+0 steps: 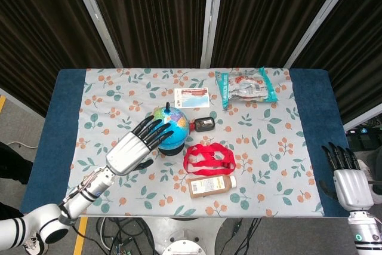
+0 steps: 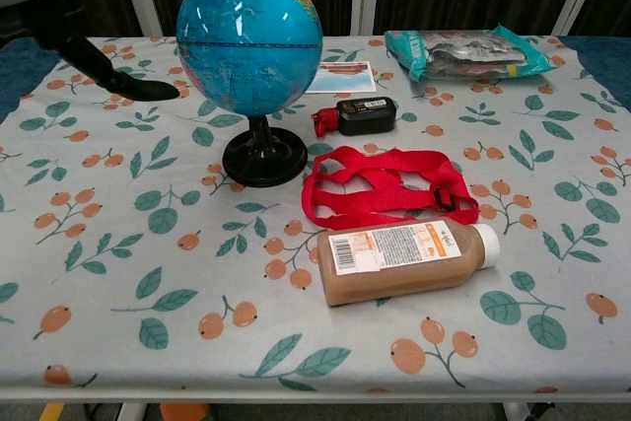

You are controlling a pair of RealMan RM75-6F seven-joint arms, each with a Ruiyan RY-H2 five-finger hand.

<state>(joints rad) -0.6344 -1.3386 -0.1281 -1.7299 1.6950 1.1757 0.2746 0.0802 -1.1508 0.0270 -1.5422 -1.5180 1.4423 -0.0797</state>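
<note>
We count one blue plastic globe on a black stand (image 2: 250,46), one red webbing strap (image 2: 385,184), one brown plastic bottle with a white cap (image 2: 406,257), one small black device (image 2: 366,114), one teal-edged plastic packet (image 2: 463,52), one printed card (image 2: 341,77) and two robot hands, left hand (image 1: 133,147), right hand (image 1: 346,180)

From my feed: dark pleated curtains (image 1: 155,16) fill the whole back wall, split by pale metal struts (image 1: 209,16) — one upright at centre, others slanting out to either side. The counter (image 1: 310,111) is covered in dark blue, with a white cloth (image 1: 119,88) printed with leaves and orange berries laid over most of it. Grey floor (image 1: 24,123) on the left, with a yellow stripe (image 1: 3,103) at the edge. Cables (image 1: 125,237) hang under the front edge. Lighting is even — no hard shadows.
</note>
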